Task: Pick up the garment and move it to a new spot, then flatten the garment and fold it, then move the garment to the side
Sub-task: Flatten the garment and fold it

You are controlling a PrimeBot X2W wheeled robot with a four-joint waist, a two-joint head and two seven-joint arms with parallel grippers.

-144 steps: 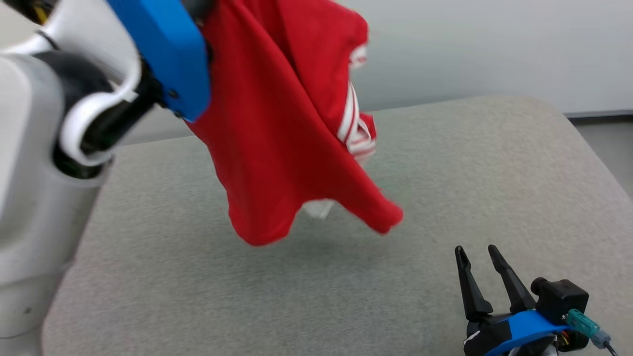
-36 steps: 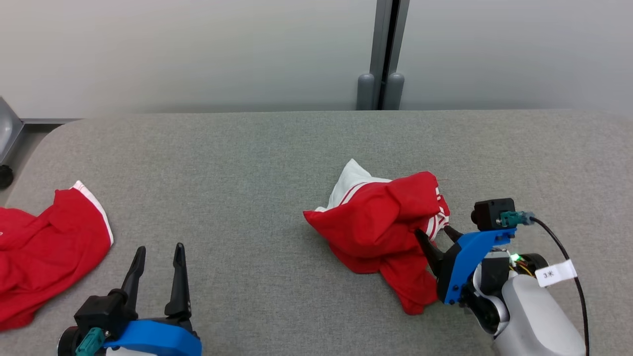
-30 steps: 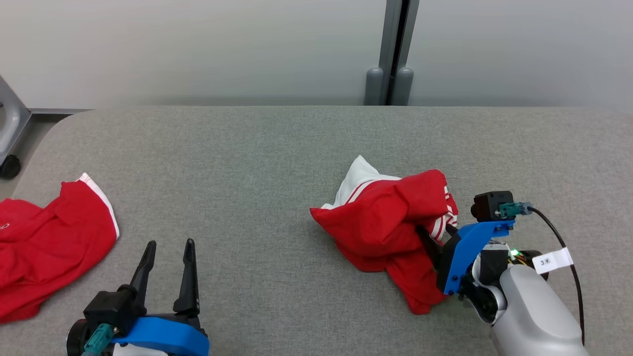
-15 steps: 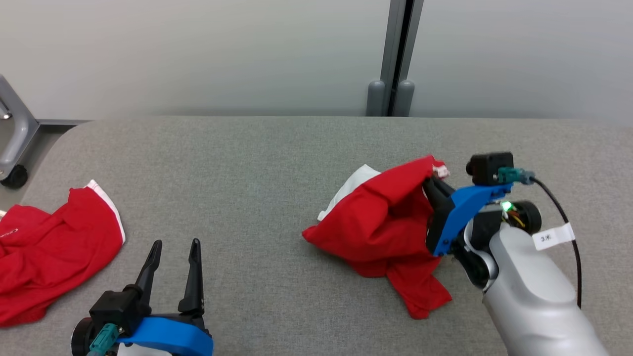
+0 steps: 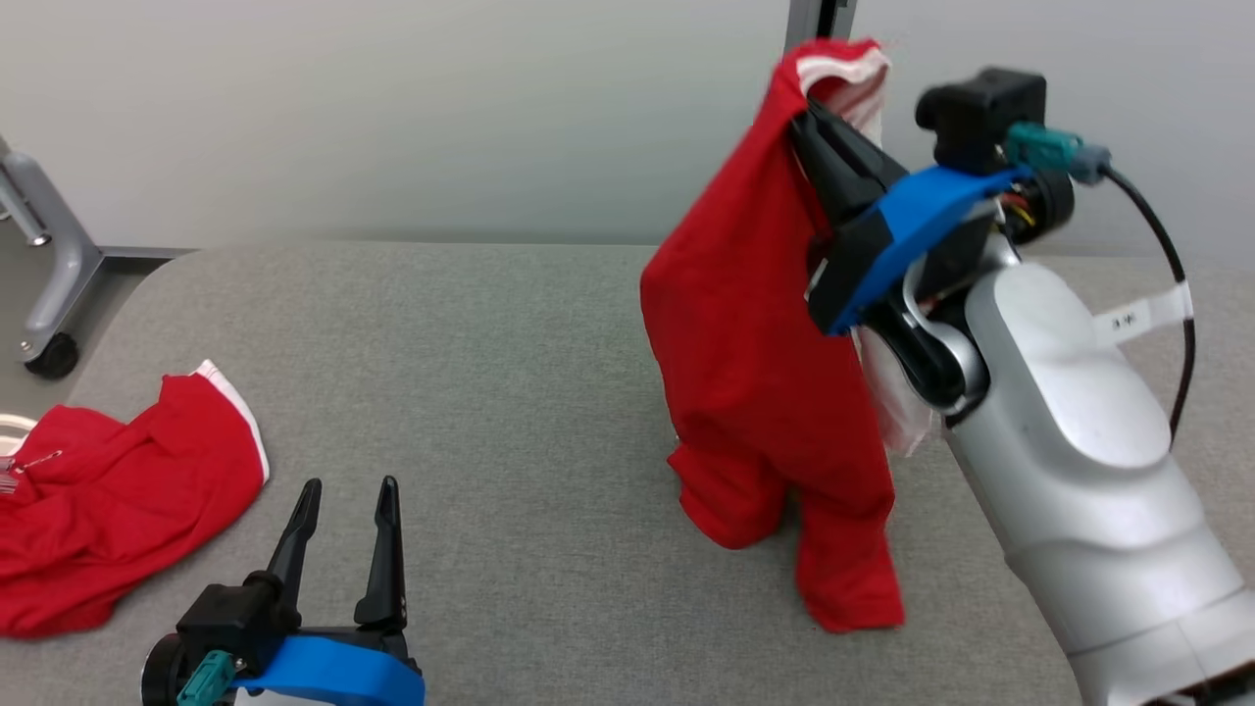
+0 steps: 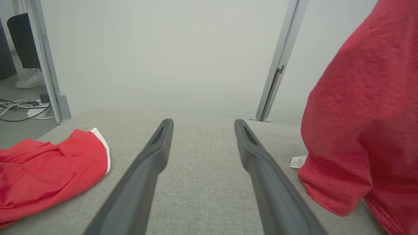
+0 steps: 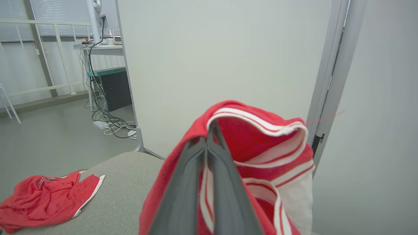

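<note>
A red garment (image 5: 765,343) with white striped trim hangs from my right gripper (image 5: 819,118), which is shut on its upper edge. Its lower end still rests on the grey padded table (image 5: 510,392). In the right wrist view the closed fingers (image 7: 209,163) pinch the striped edge of the garment (image 7: 261,143). Low at the near left, my left gripper (image 5: 348,495) stands open above the table with nothing between its fingers (image 6: 153,156). In the left wrist view the hanging garment (image 6: 362,124) is at the right, with a small white label (image 6: 297,161) beside it.
A second red garment (image 5: 108,500) lies crumpled at the table's left edge, also seen as a red garment (image 7: 49,199) in the right wrist view. A grey partition wall with a metal post (image 5: 819,20) stands behind. A wheeled metal frame (image 5: 49,294) stands off the table's far left.
My right gripper shut on the garment on the table and lifted it high, so it now hangs with its lower end on the table. The left gripper opened and moved down. The camera shifted slightly.
</note>
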